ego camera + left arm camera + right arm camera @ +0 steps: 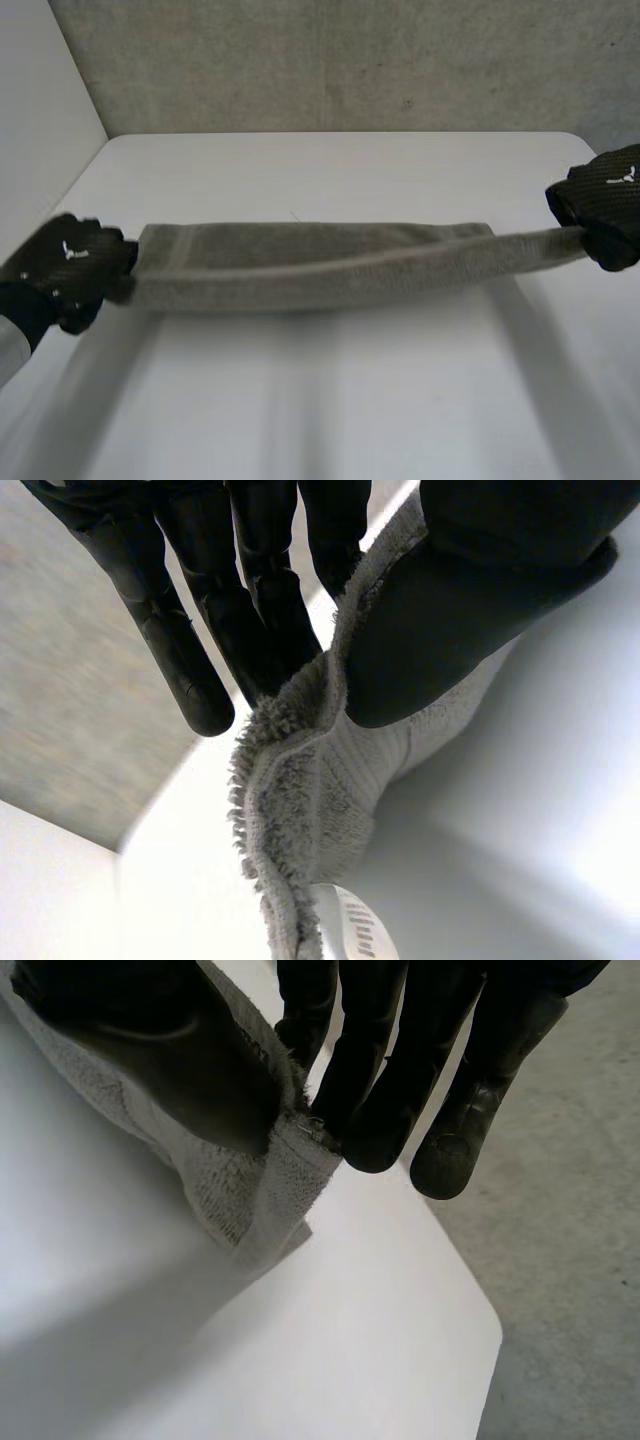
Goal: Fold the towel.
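Head view has the towel (310,265) strung out as a long grey band across the middle of the white table (330,410), one short end in each hand, and that tells you the plan: pulled out between the two, it can't sag or bunch. The left hand (70,265) is well above the table's left side, while the right hand (605,205) rides higher at the right edge, so the band climbs toward it. The far long edge seems to lie on the table with the near edge raised, which I read as a lengthwise fold in mid-carry. In the left wrist view it's a pinch: straight fingers (250,610) behind the fringed edge and the thumb (470,610) pressed onto the front, with a small white label (355,925) hanging beyond the fingertips. In the right wrist view it's the same story, thumb (170,1060) clamped over the hem and fingers (380,1090) backing it, right above the table's rounded corner, concrete floor (570,1220) beyond. Gripping at the very ends leaves the whole length free to lay down flat, and to my eye an even lowering of both hands is what the fold calls for.
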`<state>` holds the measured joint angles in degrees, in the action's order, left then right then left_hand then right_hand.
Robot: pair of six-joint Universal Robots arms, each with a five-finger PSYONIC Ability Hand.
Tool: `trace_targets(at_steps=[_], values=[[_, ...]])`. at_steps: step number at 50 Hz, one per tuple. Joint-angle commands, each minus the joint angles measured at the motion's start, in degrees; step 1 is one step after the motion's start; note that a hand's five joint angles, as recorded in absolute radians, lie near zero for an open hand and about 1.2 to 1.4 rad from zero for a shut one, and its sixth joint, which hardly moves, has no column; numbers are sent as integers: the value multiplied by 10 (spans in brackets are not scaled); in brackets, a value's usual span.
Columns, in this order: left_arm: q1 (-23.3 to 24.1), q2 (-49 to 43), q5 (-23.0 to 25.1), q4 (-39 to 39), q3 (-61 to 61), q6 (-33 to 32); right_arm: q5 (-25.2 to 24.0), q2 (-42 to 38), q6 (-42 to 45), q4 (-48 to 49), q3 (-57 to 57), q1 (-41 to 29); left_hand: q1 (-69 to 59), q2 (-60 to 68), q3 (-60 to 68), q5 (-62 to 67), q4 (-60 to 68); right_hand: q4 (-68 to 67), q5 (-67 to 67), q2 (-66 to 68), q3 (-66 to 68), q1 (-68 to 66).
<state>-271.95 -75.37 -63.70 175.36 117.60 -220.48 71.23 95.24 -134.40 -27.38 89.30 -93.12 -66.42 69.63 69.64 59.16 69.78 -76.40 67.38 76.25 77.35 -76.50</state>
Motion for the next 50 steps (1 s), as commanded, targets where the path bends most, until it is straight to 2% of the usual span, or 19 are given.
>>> trace_targets(at_steps=[1, 5, 8, 11, 13, 17, 19, 20, 22, 24, 25, 27, 31, 42, 43, 44, 45, 46, 50], values=[[-2, -24, 1, -92, 5, -7, -20, -16, 101, -77, 11, 28, -136, 104, 104, 108, 102, -36, 26, 38, 26, -35], [-4, -84, 0, -86, 3, -21, -9, -108, 179, -105, 35, 29, -136, 104, 104, 108, 102, -36, 26, 38, 26, -35], [0, -148, 1, -58, -15, -28, -12, -145, 184, -94, 28, 28, -136, 104, 104, 108, 102, -36, 26, 38, 26, -35], [4, -181, 0, -38, -33, -26, -11, -178, 145, -52, 5, 20, -136, 104, 104, 108, 102, -36, 26, 38, 26, -35], [30, -245, -4, 12, -82, -15, -8, -202, 117, -22, -14, 12, -136, 104, 104, 108, 102, -36, 26, 38, 26, -35], [61, -296, -10, 63, -130, -5, 13, -251, 37, 58, -67, -26, -136, 104, 104, 108, 102, -36, 26, 38, 26, -35], [82, -338, -26, 119, -176, 17, 28, -269, 19, 83, -82, -37, -136, 104, 104, 108, 102, -36, 26, 38, 26, -35], [82, -338, -26, 119, -176, 17, 28, -270, 19, 83, -82, -37, -136, 104, 104, 108, 102, -36, 26, 38, 26, -35], [93, -358, -41, 147, -200, 29, 55, -308, -7, 137, -109, -62, -136, 104, 104, 108, 102, -36, 26, 38, 26, -35], [115, -401, -83, 203, -250, 41, 64, -325, -17, 166, -119, -73, -136, 104, 104, 108, 102, -36, 26, 38, 26, -35], [115, -401, -84, 204, -251, 41, 71, -338, -26, 196, -128, -82, -136, 104, 104, 108, 102, -36, 26, 38, 26, -35], [125, -442, -137, 244, -297, 44, 79, -352, -35, 225, -135, -88, -136, 104, 104, 108, 102, -36, 26, 38, 26, -35], [131, -476, -168, 266, -335, 44, 91, -379, -49, 270, -156, -97, -136, 104, 104, 108, 102, -36, 26, 38, 26, -35], [143, -539, -170, 313, -382, 43, 128, -444, -77, 350, -229, -105, -136, 104, 104, 108, 102, -36, 26, 38, 26, -35], [143, -544, -170, 321, -382, 42, 128, -451, -77, 353, -233, -105, -136, 104, 104, 108, 102, 73, -83, -72, -83, 74], [143, -544, -170, 321, -382, 42, 129, -456, -74, 353, -233, -106, -136, 104, 104, 108, 102, 541, -551, -539, -550, 542], [143, -549, -175, 325, -380, 42, 129, -456, -74, 353, -233, -106, 187, -219, -219, -214, -221, 545, -555, -544, -555, 546], [143, -551, -180, 327, -376, 42, 128, -458, -74, 354, -232, -107, 537, -569, -569, -564, -570, 664, -674, -662, -674, 665], [143, -551, -183, 333, -372, 42, 125, -457, -78, 358, -227, -111, 564, -596, -596, -591, -597, 664, -674, -662, -674, 665]])
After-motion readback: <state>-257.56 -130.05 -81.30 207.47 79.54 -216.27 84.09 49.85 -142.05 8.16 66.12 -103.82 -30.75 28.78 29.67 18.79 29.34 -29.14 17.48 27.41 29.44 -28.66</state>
